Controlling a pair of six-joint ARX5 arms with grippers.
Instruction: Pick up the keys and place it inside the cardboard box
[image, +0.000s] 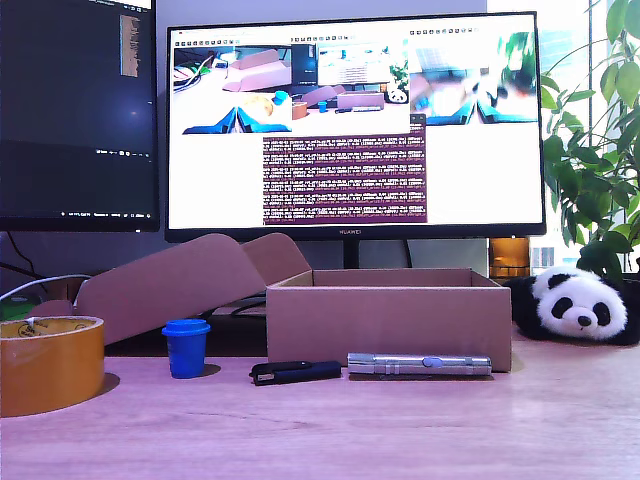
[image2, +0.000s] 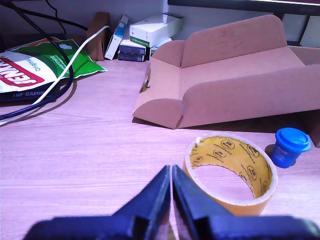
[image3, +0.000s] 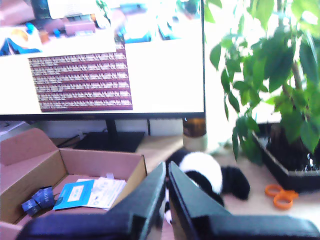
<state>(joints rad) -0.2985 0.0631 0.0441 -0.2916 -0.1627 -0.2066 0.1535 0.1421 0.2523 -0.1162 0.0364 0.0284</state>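
My first gripper was pressed shut, fingertip against fingertip with nothing between them. My second gripper was likewise clenched on nothing.

Just past my first jaws stood a roll of yellow tape on the wooden desk, with a small blue cup beside it. Farther off lay the slanted cardboard flap piece. My second jaws hung above the desk. The cardboard box sat open below and to one side of them, and a toy panda lay directly beyond their tips.

The box was low, wide and brown, with plain straight walls. Inside it I saw white papers, a blue card and two small dark-blue lumps in a corner (too blurred to name).

The keys I could not pick out for certain in any view, so I cannot say where they lay relative to either pair of jaws.

In the exterior view the box's front wall hid its contents. A silver flashlight lay touching that wall, and a slim black item lay just to the exterior view's left of the flashlight. Neither arm showed in that view.
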